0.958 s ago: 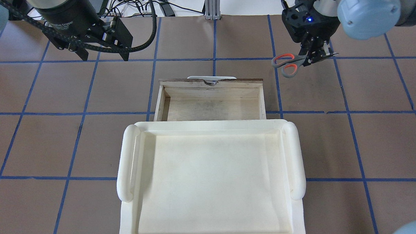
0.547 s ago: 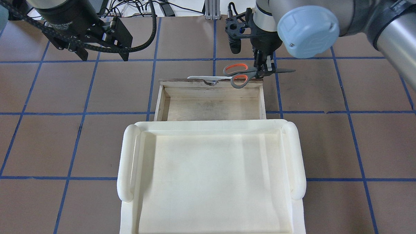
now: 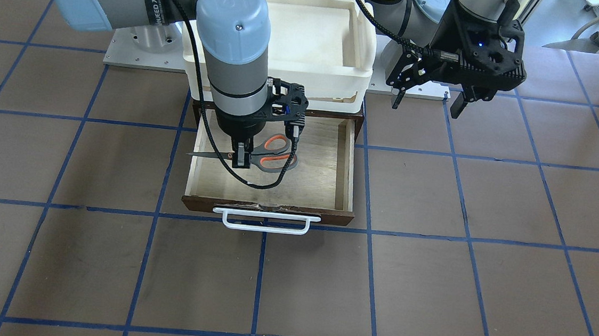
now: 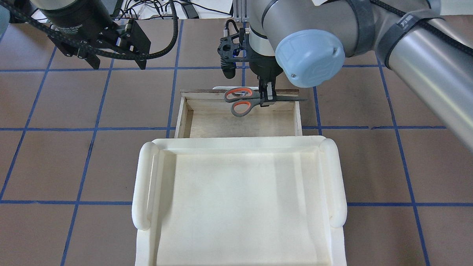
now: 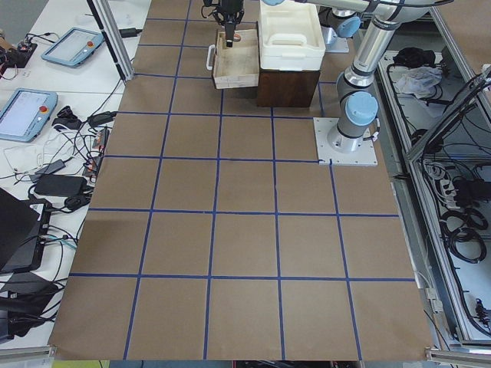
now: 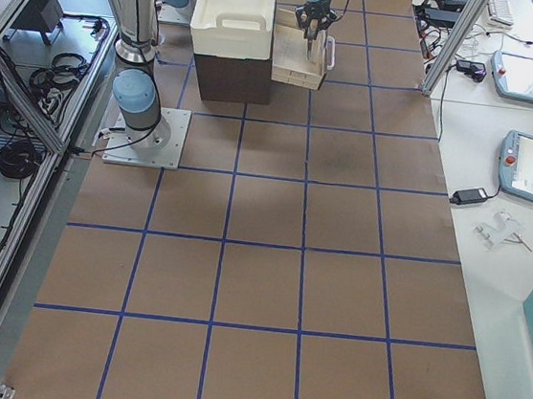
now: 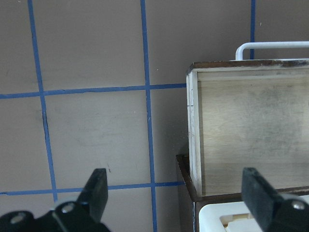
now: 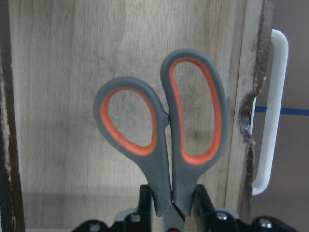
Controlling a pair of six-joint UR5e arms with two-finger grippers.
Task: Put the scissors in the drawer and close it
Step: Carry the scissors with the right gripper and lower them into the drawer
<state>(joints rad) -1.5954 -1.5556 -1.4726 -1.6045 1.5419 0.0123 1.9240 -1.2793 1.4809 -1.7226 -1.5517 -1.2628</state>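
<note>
The scissors, grey handles lined in orange-red, hang level over the open drawer. My right gripper is shut on them near the pivot. The handles point toward the drawer's middle and the dark blades toward its side wall. The overhead view shows the scissors over the drawer's front part, held by the right gripper. In the right wrist view the scissors hang above the plywood floor. My left gripper is open and empty, beside the drawer.
A white plastic tray sits on the dark brown cabinet behind the drawer, and its rim overhangs the drawer's back. The drawer's white bar handle sticks out toward the operators' side. Brown table with a blue tape grid lies all around.
My right arm has carried the scissors leftward, from above the table to the right of the drawer to over the open drawer. The left arm has not moved.
</note>
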